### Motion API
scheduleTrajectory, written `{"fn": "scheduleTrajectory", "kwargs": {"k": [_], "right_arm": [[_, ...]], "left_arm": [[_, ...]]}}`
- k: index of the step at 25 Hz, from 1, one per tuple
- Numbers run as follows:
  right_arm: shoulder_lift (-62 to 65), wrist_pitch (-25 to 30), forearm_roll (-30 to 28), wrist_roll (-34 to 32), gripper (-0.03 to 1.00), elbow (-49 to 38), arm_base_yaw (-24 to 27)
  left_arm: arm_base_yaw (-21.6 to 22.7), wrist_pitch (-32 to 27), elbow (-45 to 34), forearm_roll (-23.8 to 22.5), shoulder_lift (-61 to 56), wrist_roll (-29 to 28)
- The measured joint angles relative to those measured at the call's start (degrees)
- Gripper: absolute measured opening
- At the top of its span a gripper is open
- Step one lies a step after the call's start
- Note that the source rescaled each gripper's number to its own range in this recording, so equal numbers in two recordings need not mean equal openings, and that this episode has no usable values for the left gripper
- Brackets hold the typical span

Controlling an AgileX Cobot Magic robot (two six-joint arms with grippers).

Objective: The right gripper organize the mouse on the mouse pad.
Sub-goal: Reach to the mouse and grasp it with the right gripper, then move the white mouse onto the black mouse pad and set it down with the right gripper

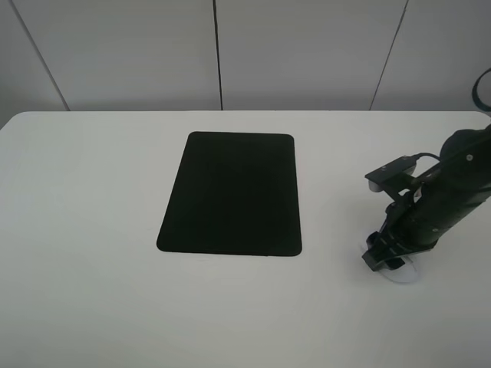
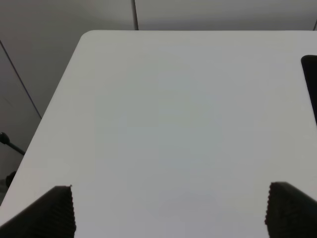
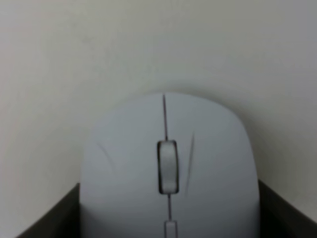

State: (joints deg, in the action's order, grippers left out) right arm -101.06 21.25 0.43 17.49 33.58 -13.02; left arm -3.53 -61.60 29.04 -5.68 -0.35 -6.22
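Mouse (image 3: 129, 163) is being clamped by the right gripper (image 1: 388, 257), well apart from the mouse pad (image 1: 230, 195); slick shell risks being squeezed out.

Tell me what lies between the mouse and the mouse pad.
Nothing. In the exterior high view, only bare white table separates the mouse pad from the mouse to its right.

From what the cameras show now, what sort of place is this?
Probably a robot test bench: a white table, plain wall panels behind, with a mouse pad and a mouse in the right gripper.
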Motion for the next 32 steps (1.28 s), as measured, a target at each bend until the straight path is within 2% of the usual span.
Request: {"fn": "scheduleTrajectory", "kwargs": {"k": [32], "right_arm": [[0.1,0.5,-0.4,0.0,0.0,0.6,0.0]], "left_arm": [[0.0,0.0,0.0,0.0,0.0,0.0]]}}
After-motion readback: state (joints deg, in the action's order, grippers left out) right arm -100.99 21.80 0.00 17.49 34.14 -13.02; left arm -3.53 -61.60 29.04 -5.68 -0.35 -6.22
